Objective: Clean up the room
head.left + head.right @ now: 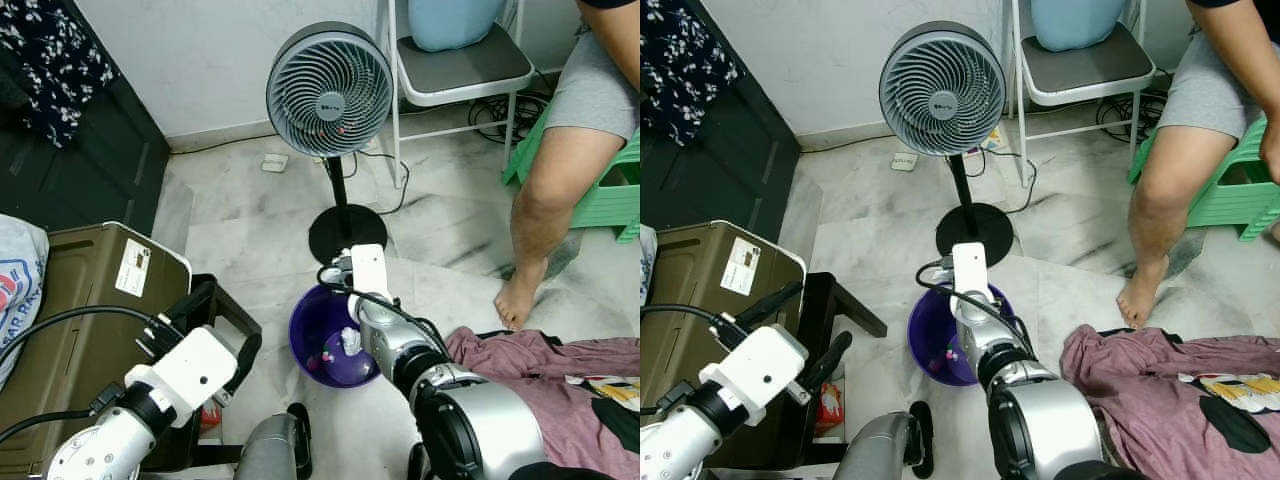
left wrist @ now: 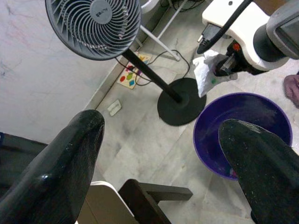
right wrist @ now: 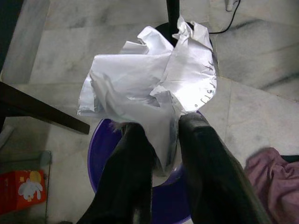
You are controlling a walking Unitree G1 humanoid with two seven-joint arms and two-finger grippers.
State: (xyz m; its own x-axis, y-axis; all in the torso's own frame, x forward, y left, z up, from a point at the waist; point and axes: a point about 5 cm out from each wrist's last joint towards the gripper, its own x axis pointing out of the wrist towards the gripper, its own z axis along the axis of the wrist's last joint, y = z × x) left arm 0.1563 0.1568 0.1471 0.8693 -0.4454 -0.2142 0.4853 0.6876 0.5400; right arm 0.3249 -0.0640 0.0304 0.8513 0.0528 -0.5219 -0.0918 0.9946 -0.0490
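Observation:
A round purple bin (image 1: pixel 306 334) stands on the marble floor in front of the fan's base. My right gripper (image 3: pixel 161 135) is shut on a crumpled white paper (image 3: pixel 149 79) and holds it just above the bin's rim (image 3: pixel 100 154). From the head, another paper (image 1: pixel 350 340) shows as a small white wad inside the bin, where a few small scraps lie. My left gripper (image 2: pixel 159 135) is open with nothing between its fingers. It hovers to the left of the bin (image 2: pixel 243 135), above a dark wooden stool (image 1: pixel 830 300).
A pedestal fan (image 1: pixel 328 90) with a black base (image 1: pixel 345 232) stands behind the bin. A seated person's bare leg (image 1: pixel 545 200) and a green stool (image 1: pixel 610 200) are at the right. A maroon cloth (image 1: pixel 540 370) lies near right; an olive box (image 1: pixel 90 290) and red carton (image 1: pixel 828 408) at left.

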